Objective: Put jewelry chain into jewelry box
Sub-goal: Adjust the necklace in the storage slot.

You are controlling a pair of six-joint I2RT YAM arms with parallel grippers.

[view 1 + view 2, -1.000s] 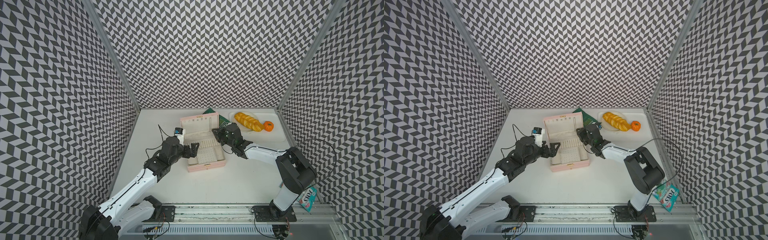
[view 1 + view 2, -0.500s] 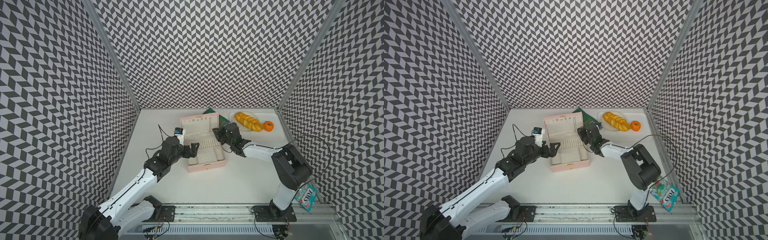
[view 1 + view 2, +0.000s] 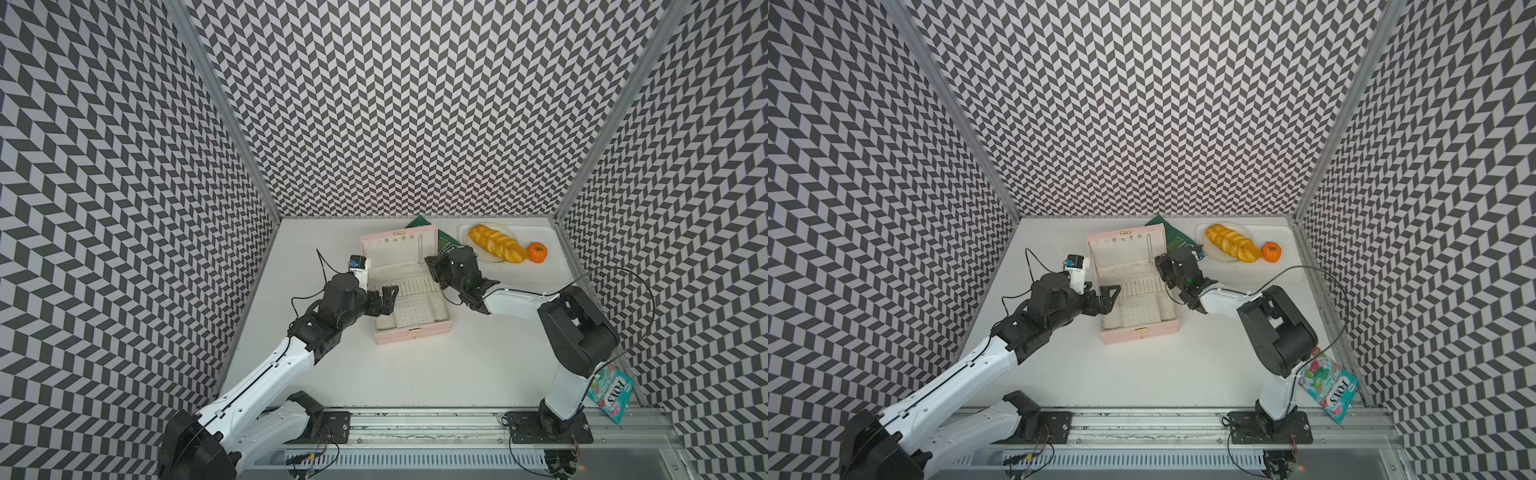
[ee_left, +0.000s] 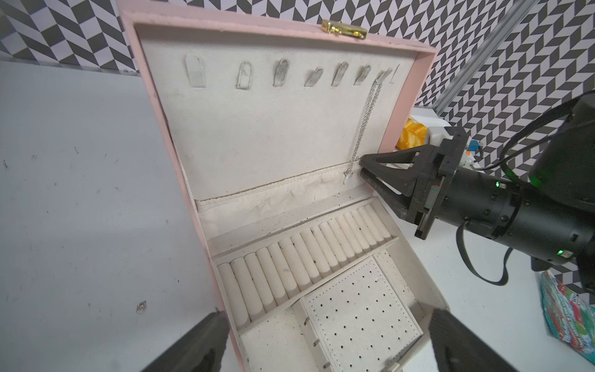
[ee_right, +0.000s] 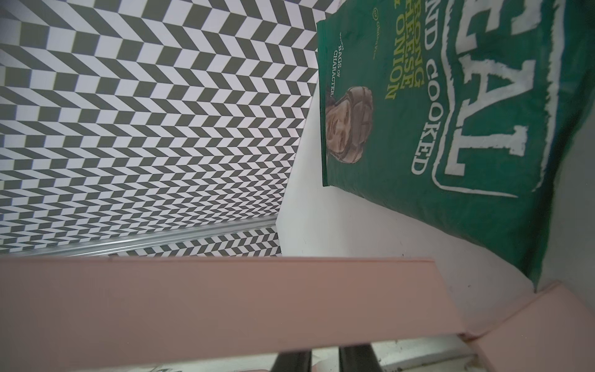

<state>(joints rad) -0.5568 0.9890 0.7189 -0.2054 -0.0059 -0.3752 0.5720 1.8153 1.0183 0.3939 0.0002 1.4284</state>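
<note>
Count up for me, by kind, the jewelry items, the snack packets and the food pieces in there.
Jewelry items: 2, the pink jewelry box and the jewelry chain hanging in its lid.
Snack packets: 2, the green crisp bag and the teal sweets packet.
Food pieces: 2, the braided loaf and the small orange pumpkin.
Total: 6.

jewelry box (image 4: 154, 96): matt pink shell, cream suede-like lining
jewelry chain (image 4: 365, 119): fine shiny metal
my right pincer (image 4: 361, 165): matt black plastic
</note>
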